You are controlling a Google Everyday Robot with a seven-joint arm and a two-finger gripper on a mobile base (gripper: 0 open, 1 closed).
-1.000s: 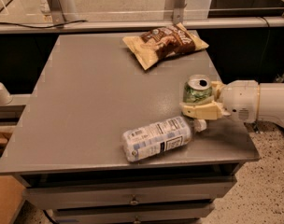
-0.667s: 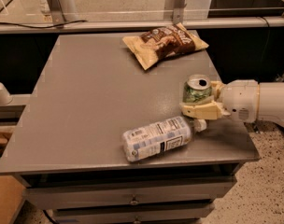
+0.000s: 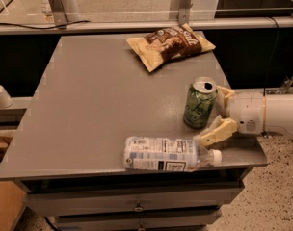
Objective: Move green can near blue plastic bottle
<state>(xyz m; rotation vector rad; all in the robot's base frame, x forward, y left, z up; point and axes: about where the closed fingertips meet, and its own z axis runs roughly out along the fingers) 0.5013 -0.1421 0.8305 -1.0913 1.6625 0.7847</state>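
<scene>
The green can (image 3: 199,103) stands upright on the grey table (image 3: 98,105), near its right edge. The blue plastic bottle (image 3: 163,153) lies on its side along the front edge, its white cap (image 3: 215,156) pointing right, just in front of the can. My gripper (image 3: 212,113) reaches in from the right at the can's right side and is open. One finger (image 3: 225,93) is behind the can. The other finger (image 3: 215,133) is in front of it, just above the bottle's neck. Neither finger visibly clamps the can.
A tan-and-brown snack bag (image 3: 171,44) lies at the back right of the table. Drawers (image 3: 137,207) sit under the tabletop. A metal rail (image 3: 137,25) runs behind the table. The speckled floor (image 3: 276,196) is at the right.
The can stands on the table by the bottle. The fingers have spread apart from it. The bottle now lies more level along the front edge.
</scene>
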